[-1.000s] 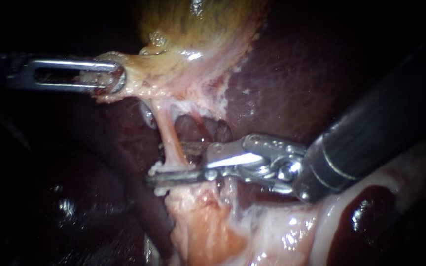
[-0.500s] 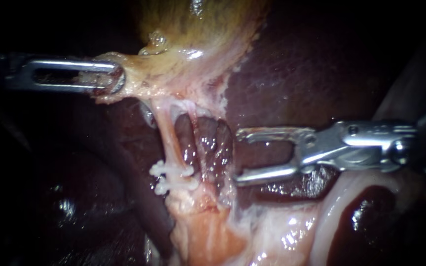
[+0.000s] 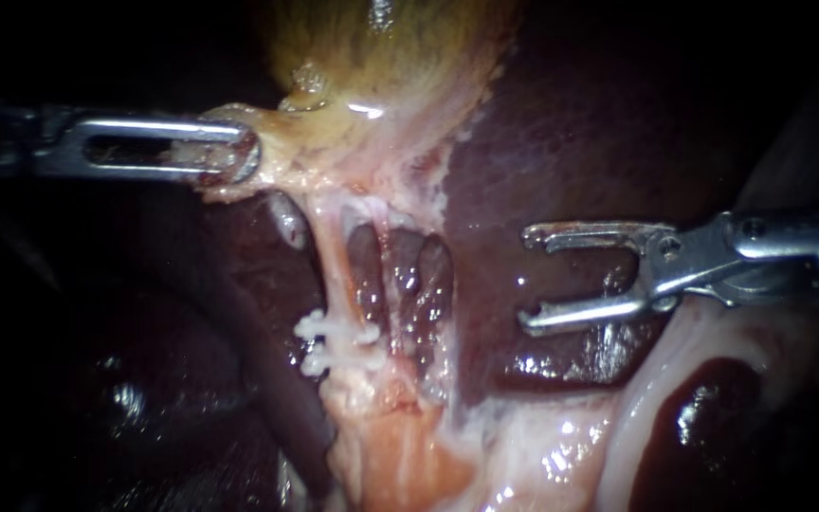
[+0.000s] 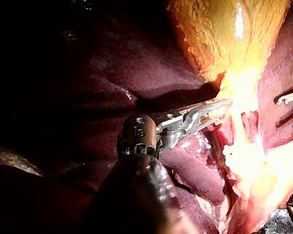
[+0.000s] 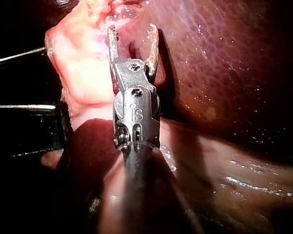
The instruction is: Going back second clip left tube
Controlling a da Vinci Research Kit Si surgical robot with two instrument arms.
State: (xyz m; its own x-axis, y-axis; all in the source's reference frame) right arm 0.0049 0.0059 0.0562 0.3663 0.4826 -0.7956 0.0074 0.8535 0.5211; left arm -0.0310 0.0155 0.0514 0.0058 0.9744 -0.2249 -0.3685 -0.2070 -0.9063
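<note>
Endoscope view puts the left tube near the middle, a pale strand running from the neck of the gallbladder down to a pink fatty stump. Two white clips lie across the tube's lower end, one just under the other, right where the tube meets the stump.

Above the tube and to its left lies the left instrument. Its end effector is closed on the pale edge of the gallbladder just over the tube's top end, with both jaws pressed on that tissue from opposite sides.

The right instrument lies well to the right of the tube, level with its lower half, over the dark liver. Its end effector is spread wide with nothing in the gap. The jaw tips point toward the tube but touch neither it nor the clips.

From the left wrist view, the left instrument's end effector pinches bright tissue right at the tube's upper end. The clips show as white knobs farther along the tube, and the open tips of the right instrument appear beyond the tube on its far side.

From the right wrist view, the right instrument's end effector forms an open, empty fork, with pale tissue ahead of it and liver beside it. The tube itself cannot be made out there.
</note>
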